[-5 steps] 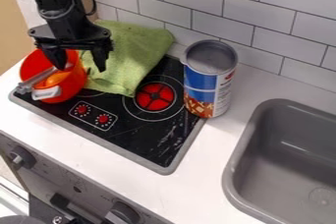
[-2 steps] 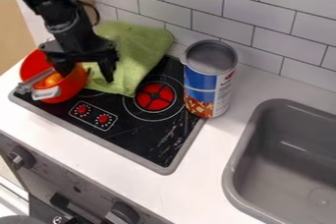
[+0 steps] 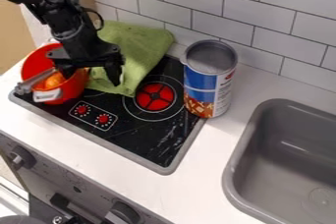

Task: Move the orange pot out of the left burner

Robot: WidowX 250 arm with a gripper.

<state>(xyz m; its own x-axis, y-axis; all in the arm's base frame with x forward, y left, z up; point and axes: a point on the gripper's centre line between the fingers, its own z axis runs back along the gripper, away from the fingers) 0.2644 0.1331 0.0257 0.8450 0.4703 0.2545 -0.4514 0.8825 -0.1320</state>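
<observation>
Toward ten o'clock, the orange pot (image 3: 76,86) sits on the left end of the black stove top (image 3: 141,142), a metal utensil (image 3: 39,79) lying over its eight o'clock rim. Just right, the gripper (image 3: 92,77) has its fingers spread, one over the pot's mouth, the other outside its three o'clock wall, above the green towel (image 3: 141,46). Best to centre that wall between them, lower, then close without pinching cloth; lift straight and level, so nothing tips out. Any rightward carry should clear the tall can (image 3: 209,80).
</observation>
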